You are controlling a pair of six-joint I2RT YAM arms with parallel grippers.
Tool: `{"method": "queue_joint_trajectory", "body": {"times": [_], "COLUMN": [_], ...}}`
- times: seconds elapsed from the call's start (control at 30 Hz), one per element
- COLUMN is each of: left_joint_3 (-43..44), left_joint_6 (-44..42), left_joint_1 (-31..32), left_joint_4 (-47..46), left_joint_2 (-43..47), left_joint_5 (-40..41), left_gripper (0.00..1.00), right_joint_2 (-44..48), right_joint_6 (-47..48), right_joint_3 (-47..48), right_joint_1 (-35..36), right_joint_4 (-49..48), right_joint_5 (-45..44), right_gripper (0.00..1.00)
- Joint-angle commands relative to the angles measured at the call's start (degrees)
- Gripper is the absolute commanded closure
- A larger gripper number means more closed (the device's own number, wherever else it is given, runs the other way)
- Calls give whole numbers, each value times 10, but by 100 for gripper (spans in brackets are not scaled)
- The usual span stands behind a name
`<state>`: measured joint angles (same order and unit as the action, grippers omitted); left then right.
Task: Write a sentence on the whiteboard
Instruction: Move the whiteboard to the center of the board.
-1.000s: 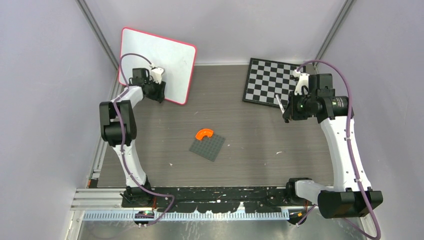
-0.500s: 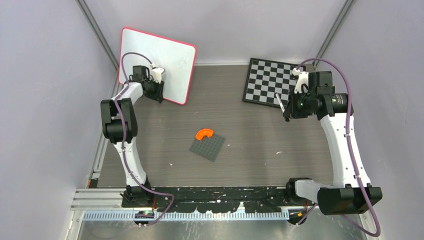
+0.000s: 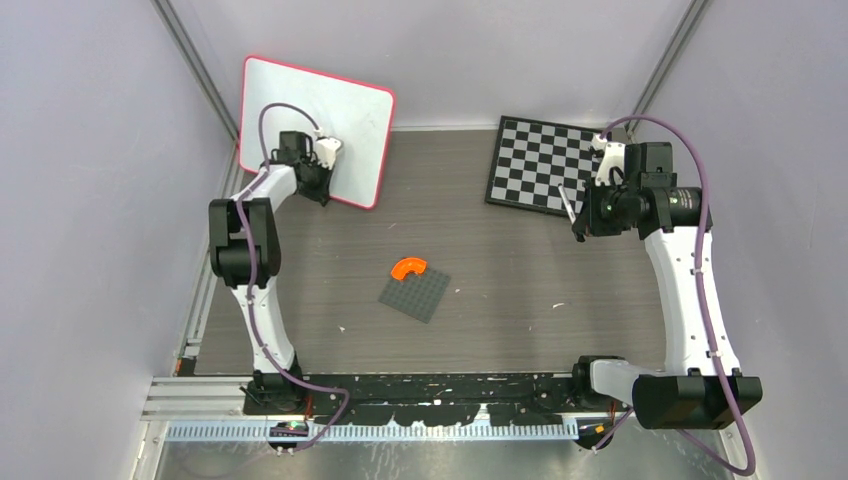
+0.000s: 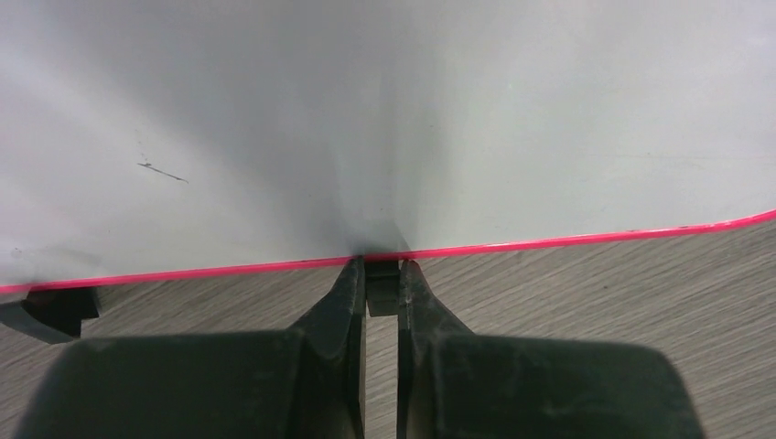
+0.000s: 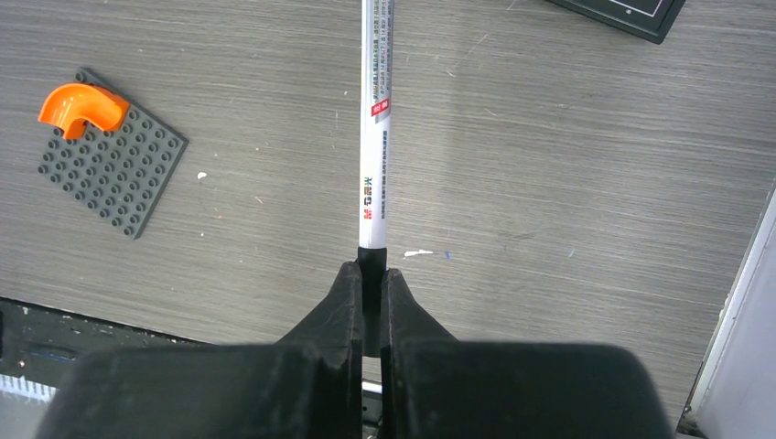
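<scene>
The whiteboard [image 3: 330,105] leans at the back left, white with a pink rim [image 4: 567,240]. No sentence is in view on it; only a short thin dark stroke [image 4: 163,171] shows. My left gripper [image 3: 320,188] [image 4: 381,267] is at the board's lower edge, shut on a small black foot [image 4: 382,291] under the rim. A second foot [image 4: 55,309] shows at the left. My right gripper [image 3: 581,226] [image 5: 371,271] hangs over the table near the chessboard, shut on the black end of a white marker [image 5: 376,119] [image 3: 566,203] that points away from it.
A black-and-white chessboard [image 3: 545,165] lies at the back right. A dark grey studded plate [image 3: 415,295] [image 5: 110,178] with an orange curved piece [image 3: 407,268] [image 5: 78,105] lies mid-table. Walls stand close on both sides.
My left gripper has shut on the board's foot, and the left arm has shifted a little to the right. The right arm with the marker has drifted slightly right.
</scene>
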<state>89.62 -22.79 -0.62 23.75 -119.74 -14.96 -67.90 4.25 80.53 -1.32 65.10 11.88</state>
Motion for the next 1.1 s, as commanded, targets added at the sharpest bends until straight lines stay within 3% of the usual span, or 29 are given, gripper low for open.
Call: {"method": "queue_joint_trajectory", "body": {"times": [0.0, 0.33, 0.57, 1.07], "left_joint_3": [-20, -41, -47, 19], "left_joint_6": [-6, 49, 135, 307], "left_joint_1": [53, 166, 278, 454], "left_joint_4": [5, 6, 8, 27], "left_joint_2": [25, 51, 53, 5], "left_joint_5": [-9, 44, 95, 156], "left_gripper": [100, 100, 100, 100], "right_joint_2": [17, 39, 47, 55], "right_joint_6": [12, 22, 30, 46], "right_joint_3": [15, 0, 0, 7], "right_joint_1": [-5, -19, -46, -90], "right_joint_4": [-4, 2, 10, 25], "right_joint_5": [2, 10, 11, 18], "right_gripper": [100, 100, 100, 100]}}
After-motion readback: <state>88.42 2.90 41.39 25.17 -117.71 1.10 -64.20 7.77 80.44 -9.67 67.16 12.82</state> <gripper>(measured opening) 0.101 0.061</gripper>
